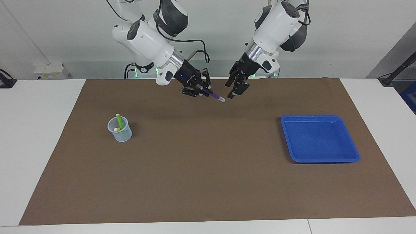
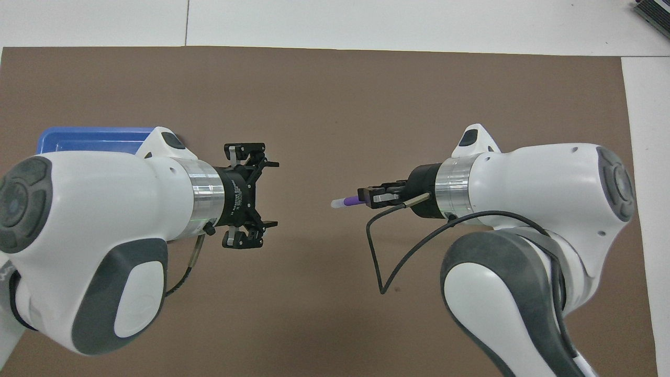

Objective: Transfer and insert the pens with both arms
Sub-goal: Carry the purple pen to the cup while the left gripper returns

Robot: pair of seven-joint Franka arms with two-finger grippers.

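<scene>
My right gripper (image 1: 204, 90) clamps the slim purple whitish-capped pen (image 1: 214, 96), cap pointing toward my wide-open, empty left gripper (image 1: 234, 88).

The cup (image 1: 120, 130) stands toward the right arm's end of the mat (image 1: 208, 182), two pens (image 1: 119, 122) in it. The tray (image 1: 319, 138) lies toward the left arm's end.

Both arms wear glossy white shells with dark grey joint covers and a silver ring at each wrist. The left end effector (image 1: 236, 87) and right end effector (image 1: 201, 90) are black, 2-fingered, each trailed by a thin black cable.
</scene>
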